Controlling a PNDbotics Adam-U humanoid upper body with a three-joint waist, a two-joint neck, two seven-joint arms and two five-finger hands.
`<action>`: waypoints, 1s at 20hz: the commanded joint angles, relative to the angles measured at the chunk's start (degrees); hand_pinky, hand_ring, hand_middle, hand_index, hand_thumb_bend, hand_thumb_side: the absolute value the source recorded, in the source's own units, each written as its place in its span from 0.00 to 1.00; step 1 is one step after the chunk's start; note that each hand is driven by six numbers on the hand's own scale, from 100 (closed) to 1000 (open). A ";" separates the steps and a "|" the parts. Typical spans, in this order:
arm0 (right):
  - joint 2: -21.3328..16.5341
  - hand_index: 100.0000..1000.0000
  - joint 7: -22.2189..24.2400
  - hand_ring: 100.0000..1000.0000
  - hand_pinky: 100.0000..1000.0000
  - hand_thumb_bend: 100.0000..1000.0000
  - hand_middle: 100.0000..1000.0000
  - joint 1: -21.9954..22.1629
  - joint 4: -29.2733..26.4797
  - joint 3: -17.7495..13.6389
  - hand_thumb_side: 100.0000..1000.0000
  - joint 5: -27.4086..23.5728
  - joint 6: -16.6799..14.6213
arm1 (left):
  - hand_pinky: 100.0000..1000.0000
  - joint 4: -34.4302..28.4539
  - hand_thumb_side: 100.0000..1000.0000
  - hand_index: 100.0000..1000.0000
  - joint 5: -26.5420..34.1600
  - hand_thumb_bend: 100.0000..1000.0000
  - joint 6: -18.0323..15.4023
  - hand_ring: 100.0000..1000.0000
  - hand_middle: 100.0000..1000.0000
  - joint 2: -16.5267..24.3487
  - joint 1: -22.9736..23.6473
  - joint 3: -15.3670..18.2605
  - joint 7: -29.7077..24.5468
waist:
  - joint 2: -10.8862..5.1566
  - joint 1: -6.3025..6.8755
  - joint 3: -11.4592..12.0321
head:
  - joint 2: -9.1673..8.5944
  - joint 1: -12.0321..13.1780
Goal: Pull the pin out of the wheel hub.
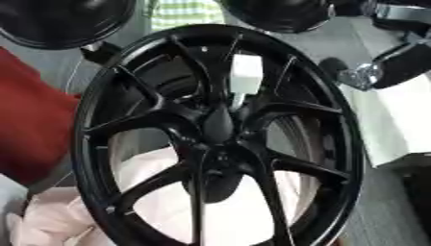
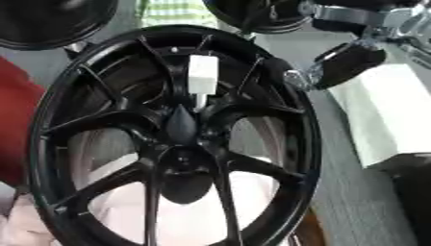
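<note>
Pin (image 2: 201,77), white and blocky, sits in the black wheel hub (image 2: 181,158) above its centre, untouched. Right robot hand (image 2: 349,62) hovers near the rim, fingers open; reaching and pinching comes next.

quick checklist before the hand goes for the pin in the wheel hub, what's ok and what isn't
1. Pin in view: ok. The white pin shows between the spokes, above the wheel hub.
2. Pin seated: ok. Its narrow lower end points down into the hub; not pulled yet.
3. Right hand in place: not ok. It sits by the black wheel's upper right rim, apart from the pin.
4. Right hand open for the grasp: ok.
5. Left hand ready: cannot tell, it shows in neither view.
6. Path to the pin: ok. Nothing covers the pin from the front.
</note>
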 commanded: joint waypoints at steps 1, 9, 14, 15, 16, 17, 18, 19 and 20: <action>-0.62 0.88 0.80 1.00 0.93 0.00 0.83 -2.15 -0.57 0.73 0.24 0.14 0.57 | 0.55 -0.40 0.67 0.71 -0.05 0.00 -0.03 0.59 0.48 1.38 -0.17 0.14 -0.17 | -1.55 -0.76 0.09 | -0.25 -0.50; 2.68 0.88 5.50 1.00 0.94 0.00 0.85 -9.74 -0.57 5.14 0.21 -1.57 3.37 | 0.55 -0.13 0.67 0.71 0.55 0.00 0.35 0.59 0.49 1.31 0.15 -0.06 -0.46 | -2.94 -0.70 -0.11 | 0.98 -0.74; 3.56 0.89 8.84 1.00 0.95 0.00 0.86 -11.63 -0.57 5.42 0.16 0.95 -1.12 | 0.55 -0.04 0.67 0.71 0.34 0.00 0.47 0.59 0.49 1.37 0.46 0.03 -0.56 | -2.97 -0.92 -0.17 | 0.80 -0.55; 3.73 0.90 8.99 1.00 0.94 0.00 0.86 -11.67 -0.57 5.35 0.17 0.93 -1.52 | 0.55 -0.04 0.68 0.71 0.27 0.00 0.48 0.59 0.49 1.37 0.49 0.05 -0.55 | -2.91 -0.95 -0.17 | 0.77 -0.44; 3.86 0.90 8.97 1.00 0.94 0.00 0.86 -11.69 -0.57 5.33 0.18 0.74 -1.37 | 0.55 -0.02 0.68 0.71 0.19 0.00 0.50 0.59 0.49 1.37 0.51 0.04 -0.57 | -2.86 -0.98 -0.16 | 0.76 -0.29; 3.95 0.90 8.98 1.00 0.94 0.00 0.86 -11.73 -0.57 5.40 0.19 0.60 -1.05 | 0.55 -0.02 0.68 0.71 0.12 0.00 0.51 0.59 0.49 1.39 0.50 0.00 -0.60 | -2.80 -1.02 -0.12 | 0.73 -0.15; 4.04 0.90 9.07 1.00 0.94 0.00 0.86 -11.83 -0.57 5.51 0.20 0.58 -0.82 | 0.55 -0.03 0.68 0.71 0.08 0.00 0.50 0.59 0.49 1.39 0.47 -0.03 -0.64 | -2.74 -1.05 -0.08 | 0.67 -0.03; 4.14 0.90 9.19 1.00 0.94 0.00 0.86 -11.96 -0.57 5.62 0.20 0.60 -0.70 | 0.55 -0.03 0.68 0.71 0.03 0.00 0.51 0.59 0.49 1.40 0.46 -0.05 -0.66 | -2.68 -1.09 -0.04 | 0.63 0.04; 4.25 0.90 9.30 1.00 0.94 0.00 0.86 -12.12 -0.57 5.72 0.19 0.66 -0.65 | 0.55 -0.02 0.68 0.71 -0.02 0.00 0.52 0.59 0.49 1.41 0.46 -0.06 -0.69 | -2.64 -1.12 -0.02 | 0.60 0.09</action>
